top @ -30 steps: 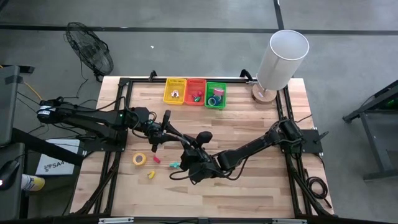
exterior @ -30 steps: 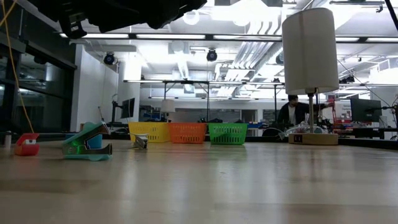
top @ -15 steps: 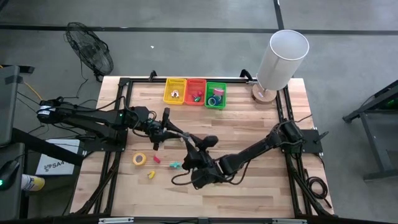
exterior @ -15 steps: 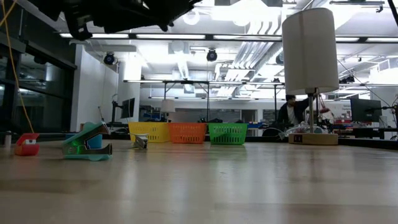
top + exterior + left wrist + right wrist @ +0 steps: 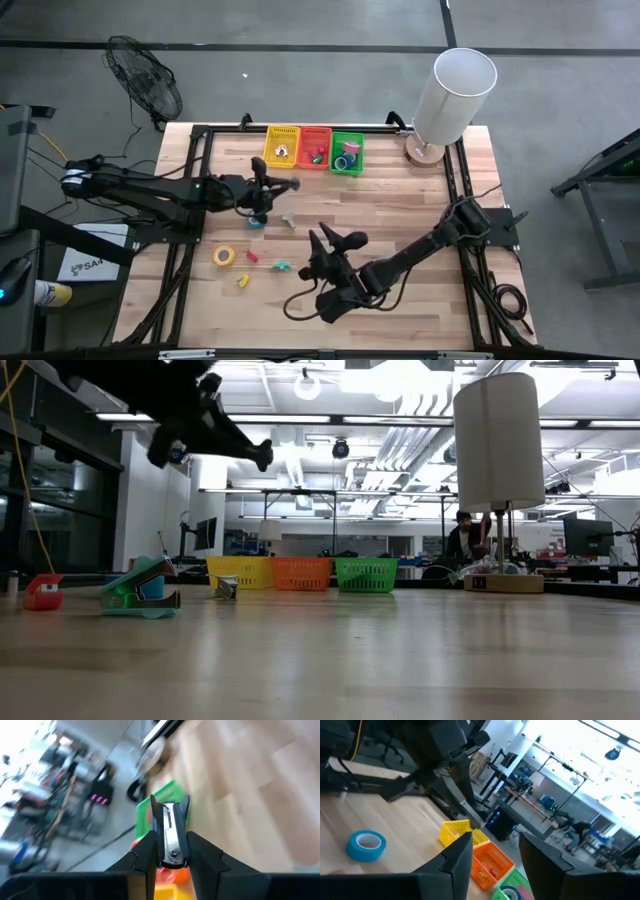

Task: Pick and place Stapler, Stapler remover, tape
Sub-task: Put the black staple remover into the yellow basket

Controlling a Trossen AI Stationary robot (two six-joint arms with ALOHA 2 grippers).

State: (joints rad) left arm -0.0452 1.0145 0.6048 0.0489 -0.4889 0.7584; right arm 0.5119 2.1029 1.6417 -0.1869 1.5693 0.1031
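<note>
Left gripper (image 5: 169, 862) fingers clenched on black stapler (image 5: 171, 836), raised mid-table; right gripper (image 5: 335, 243) fingers spread, empty.

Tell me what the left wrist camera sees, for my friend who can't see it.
The left claw is shut on a black and silver stapler, held above the wooden table. Past it are a green basket and a blurry room.

Left wrist view: room background blurred; green basket (image 5: 159, 815) partly hidden behind the stapler (image 5: 171, 836).
High view: basket contents small but visible.
Low view: arm cut off at top edge.
</note>
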